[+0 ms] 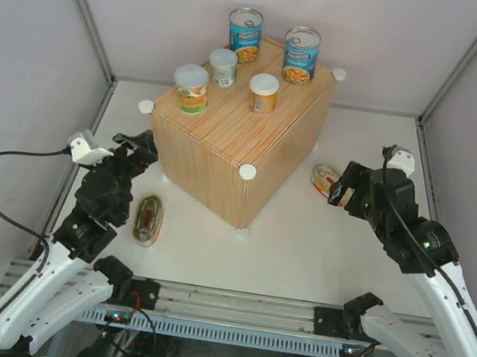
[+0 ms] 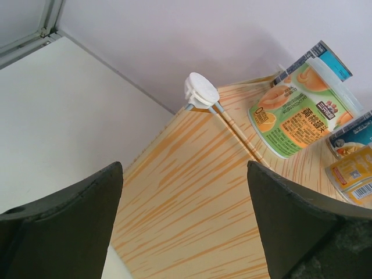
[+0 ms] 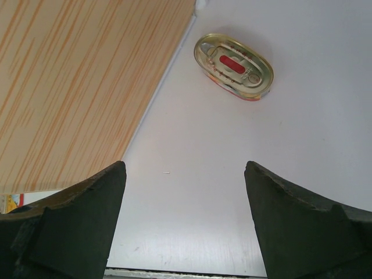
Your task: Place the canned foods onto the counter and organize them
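Observation:
The wood-grain counter [image 1: 224, 154] stands mid-table. On its top are two tall blue cans [image 1: 244, 34] [image 1: 300, 54] at the back and three small pale-lidded cans [image 1: 191, 88] [image 1: 223, 67] [image 1: 263, 92] in front. One flat oval tin [image 1: 149, 219] lies on the table left of the counter, beside my left arm. The other oval tin [image 1: 322, 178] [image 3: 233, 66] lies right of the counter, just ahead of my right gripper [image 1: 342, 185] [image 3: 185, 192], which is open and empty. My left gripper [image 1: 143, 146] [image 2: 185, 192] is open and empty, facing the counter's left side [image 2: 192, 197].
White round knobs [image 1: 146, 106] [image 1: 247, 172] [image 1: 339, 74] mark the counter's top corners; one shows in the left wrist view [image 2: 200, 90]. Grey walls enclose the table. A black cable [image 1: 7, 162] loops at the left. The metal rail [image 1: 228, 307] runs along the near edge.

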`<state>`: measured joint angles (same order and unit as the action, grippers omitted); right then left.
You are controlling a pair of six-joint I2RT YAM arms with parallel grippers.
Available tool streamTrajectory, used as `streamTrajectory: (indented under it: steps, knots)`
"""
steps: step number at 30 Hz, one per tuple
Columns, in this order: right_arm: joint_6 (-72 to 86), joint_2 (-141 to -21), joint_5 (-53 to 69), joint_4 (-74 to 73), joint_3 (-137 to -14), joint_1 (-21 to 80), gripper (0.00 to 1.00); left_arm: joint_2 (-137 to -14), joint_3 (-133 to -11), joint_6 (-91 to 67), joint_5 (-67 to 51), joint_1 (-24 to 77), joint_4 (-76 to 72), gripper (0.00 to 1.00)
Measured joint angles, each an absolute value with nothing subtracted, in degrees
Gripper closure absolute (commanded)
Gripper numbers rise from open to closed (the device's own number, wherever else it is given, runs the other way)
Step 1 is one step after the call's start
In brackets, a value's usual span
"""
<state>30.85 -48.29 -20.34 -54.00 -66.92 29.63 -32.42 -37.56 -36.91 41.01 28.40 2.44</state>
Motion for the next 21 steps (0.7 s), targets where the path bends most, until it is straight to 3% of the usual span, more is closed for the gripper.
streamTrajectory:
  steps: [21]
  knots:
    - [31.5,-44.2,-22.5,-56.2,-64.6,29.2,0.17,-32.7,-37.2,-37.1,41.2,26.8,2.4,0.08]
